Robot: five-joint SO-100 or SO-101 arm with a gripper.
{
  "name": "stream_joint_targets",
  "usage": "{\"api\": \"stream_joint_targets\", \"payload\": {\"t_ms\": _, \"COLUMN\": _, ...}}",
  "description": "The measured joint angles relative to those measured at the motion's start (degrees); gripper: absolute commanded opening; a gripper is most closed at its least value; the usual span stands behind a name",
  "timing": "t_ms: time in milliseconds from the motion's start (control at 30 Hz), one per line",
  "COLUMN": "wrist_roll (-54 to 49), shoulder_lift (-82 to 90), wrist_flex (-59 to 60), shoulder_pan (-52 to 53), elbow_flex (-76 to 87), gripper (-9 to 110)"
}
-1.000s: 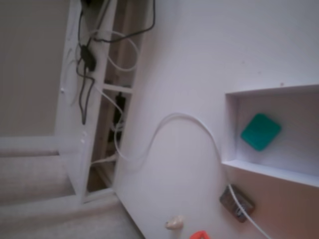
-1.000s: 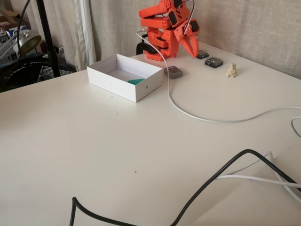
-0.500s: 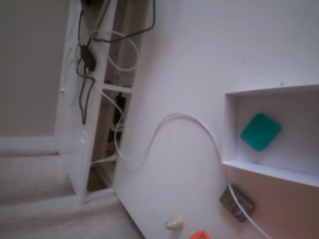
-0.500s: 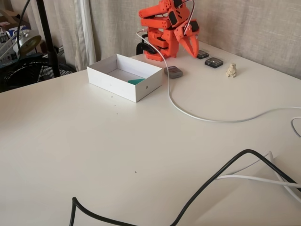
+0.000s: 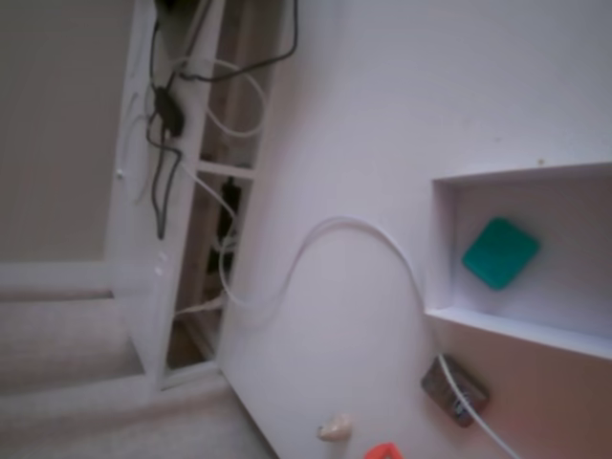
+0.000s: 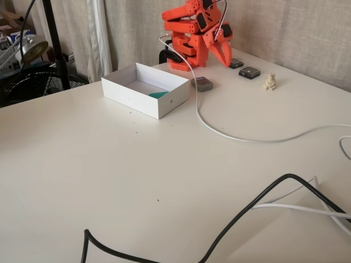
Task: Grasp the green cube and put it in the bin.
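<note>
The green cube (image 5: 499, 252) lies flat on the floor of the bin (image 5: 535, 330), near one wall. In the other fixed view only a teal corner of the cube (image 6: 159, 95) shows over the white front wall of the bin (image 6: 143, 101). The orange arm is folded up at the back of the table behind the bin. Its gripper (image 6: 225, 61) points down to the right of the bin, well apart from it, fingers together and holding nothing. An orange fingertip (image 5: 382, 451) pokes in at the bottom edge of a fixed view.
A dark grey gadget (image 6: 202, 83) with a white cable (image 6: 230, 134) sits just right of the bin. A beige lump (image 6: 269, 81) and two small dark gadgets (image 6: 249, 72) lie at the back right. A black cable (image 6: 247, 211) crosses the table's front.
</note>
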Motion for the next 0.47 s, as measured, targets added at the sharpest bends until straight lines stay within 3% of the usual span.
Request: {"api": "stream_joint_targets", "payload": {"t_ms": 467, "wrist_roll": 0.0, "shoulder_lift": 0.0, "wrist_flex": 0.0, "shoulder_pan": 0.0, "elbow_flex": 0.0, "gripper": -8}}
